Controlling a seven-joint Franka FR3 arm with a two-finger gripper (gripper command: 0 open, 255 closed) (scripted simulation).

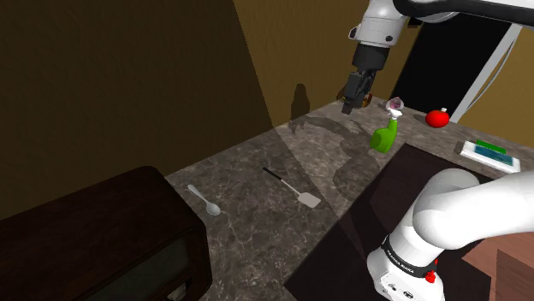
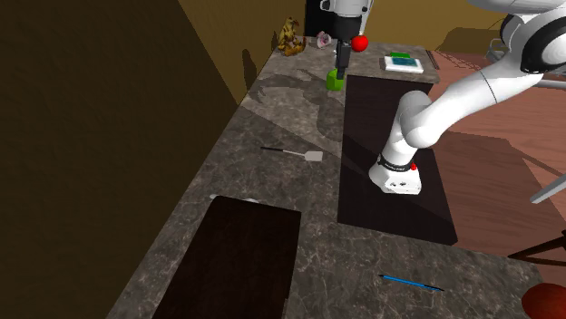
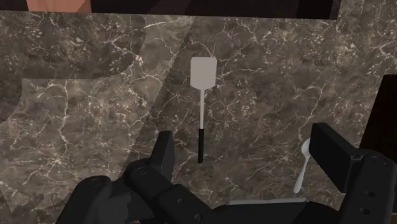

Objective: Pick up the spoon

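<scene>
Hovering jaws apart, spoon (image 1: 203,198) lying on countertop (image 1: 257,224)

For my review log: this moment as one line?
gripper open, above counter | spoon lying on counter, untouched | spatula nearby

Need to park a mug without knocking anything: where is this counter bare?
Bare counter lies between the spoon and the spatula, and a wider patch between the spatula and the green spray bottle. The far end is crowded: bottle, red round object, and the open tool hanging above.
</scene>
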